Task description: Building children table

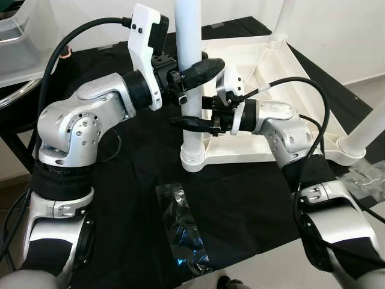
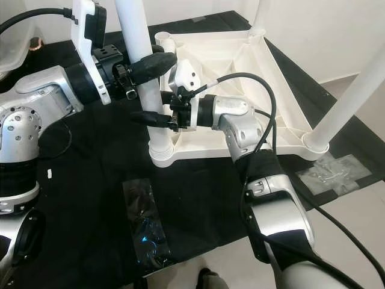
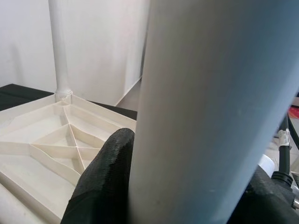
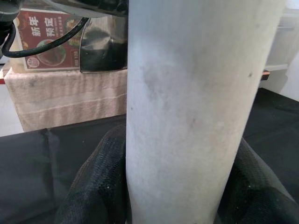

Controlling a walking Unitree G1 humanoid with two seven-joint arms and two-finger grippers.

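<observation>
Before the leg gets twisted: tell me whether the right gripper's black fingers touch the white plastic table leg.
Touching. In the right wrist view both fingers press against the white plastic table leg with no gap.

Smooth white plastic, faintly sheened, for the upright table leg (image 1: 191, 90), with dull grey smudges showing close up; same matt white plastic, moulded in ribs, for the overturned tabletop (image 1: 264, 66); matt black cloth, lightly creased, over the desk (image 1: 144, 180); crinkled, glossy clear film for the plastic bag (image 1: 183, 232) lying on that cloth; brushed silver metal with a satin shine on both arms; coarse, pebbled black rubber on the fingers (image 3: 100, 179) of the left tool (image 1: 195, 75) and likewise on the right tool (image 1: 195, 123); glossy printed paper on a red poster (image 4: 46, 39); rough beige woven cloth (image 4: 65, 98) below it.
</observation>
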